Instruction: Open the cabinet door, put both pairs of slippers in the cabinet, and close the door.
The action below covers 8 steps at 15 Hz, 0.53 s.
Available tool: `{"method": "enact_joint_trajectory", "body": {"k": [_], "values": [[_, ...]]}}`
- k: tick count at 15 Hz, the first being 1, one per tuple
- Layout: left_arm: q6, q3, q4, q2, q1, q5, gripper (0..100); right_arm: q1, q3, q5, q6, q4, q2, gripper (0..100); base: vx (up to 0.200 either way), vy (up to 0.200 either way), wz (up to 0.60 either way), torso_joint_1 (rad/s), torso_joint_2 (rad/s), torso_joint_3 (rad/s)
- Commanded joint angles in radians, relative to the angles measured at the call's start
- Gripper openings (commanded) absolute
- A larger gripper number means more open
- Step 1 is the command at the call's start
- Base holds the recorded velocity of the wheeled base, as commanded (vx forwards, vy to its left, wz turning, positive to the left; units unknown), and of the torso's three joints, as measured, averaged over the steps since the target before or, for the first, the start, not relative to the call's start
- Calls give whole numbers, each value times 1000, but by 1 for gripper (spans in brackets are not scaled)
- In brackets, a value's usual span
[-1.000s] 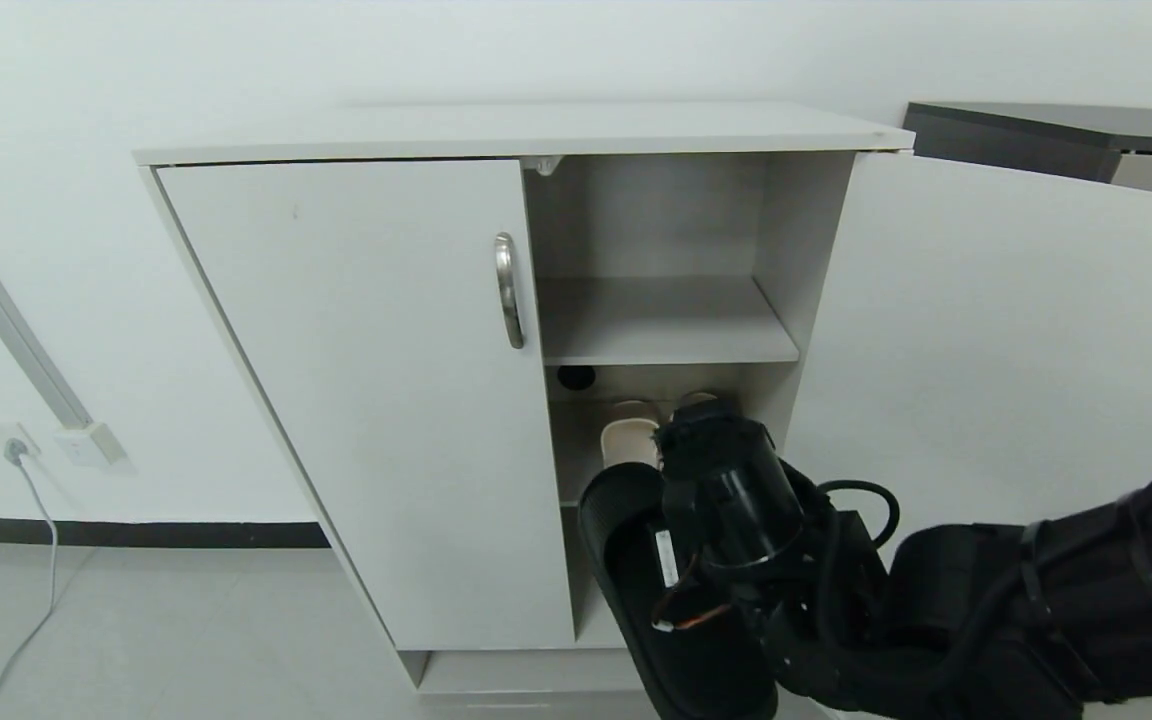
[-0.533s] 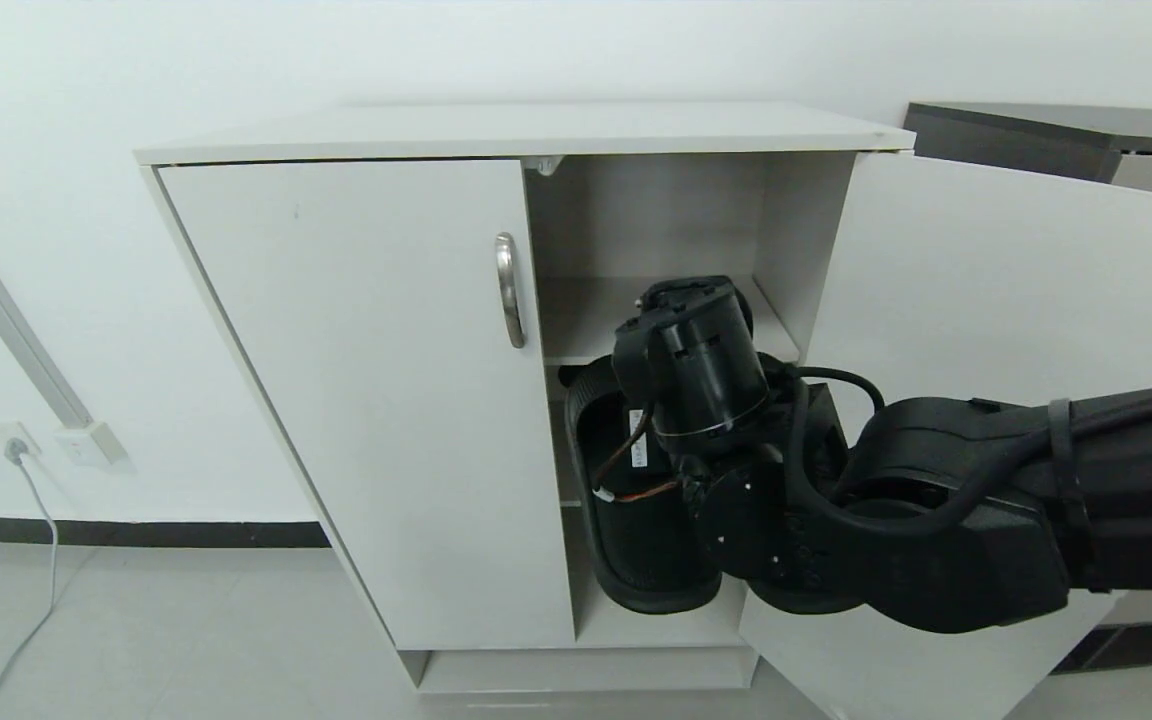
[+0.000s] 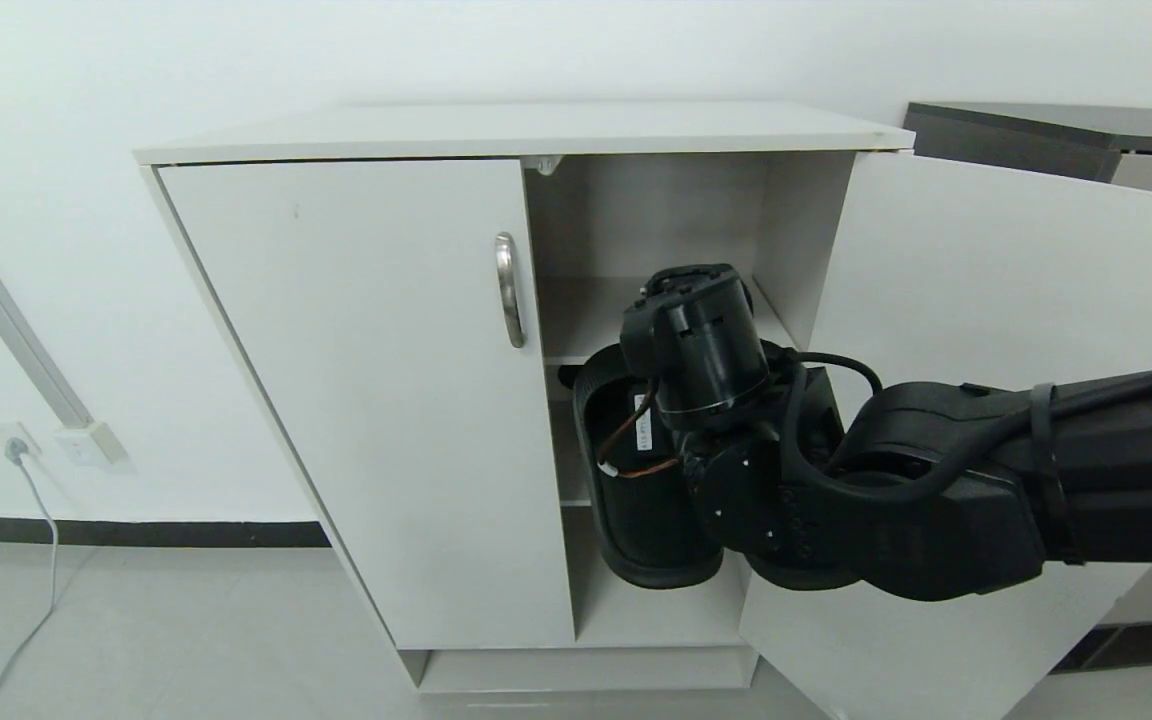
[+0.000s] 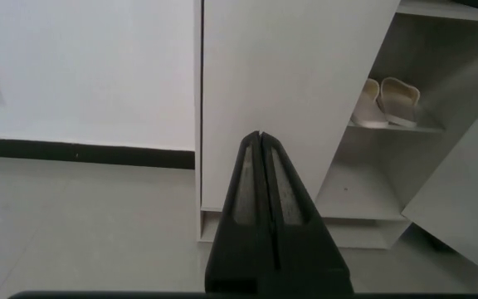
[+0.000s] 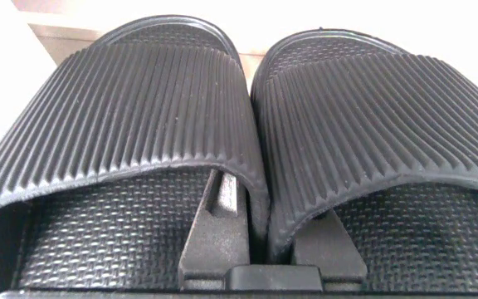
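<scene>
Black slippers (image 5: 139, 108) — ribbed straps, textured footbeds, pressed side by side — sit clamped in the right gripper (image 5: 264, 212), in front of the cabinet's (image 3: 356, 400) open right half. The left gripper (image 4: 260, 166) has its jaws together, empty.

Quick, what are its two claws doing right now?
Left gripper: shut, holding nothing.
Right gripper: shut on the black slippers.

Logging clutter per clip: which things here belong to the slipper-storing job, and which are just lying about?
Job: cabinet, its open door, black slippers in the right gripper, beige slippers on a cabinet shelf.
Lying about: wall socket, its cable, dark unit beside the cabinet.
</scene>
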Motion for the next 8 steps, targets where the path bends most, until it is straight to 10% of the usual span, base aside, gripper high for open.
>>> {"method": "enact_joint_trajectory", "body": {"k": [1, 8], "values": [[2, 0, 0, 1, 0, 1, 0, 1, 1, 1, 0, 0, 2, 0, 0, 0, 0, 0, 0, 0], [0, 0, 0, 1, 0, -1, 0, -10, 2, -1, 3, 0, 1, 0, 171, 0, 0, 1, 2, 2]]}}
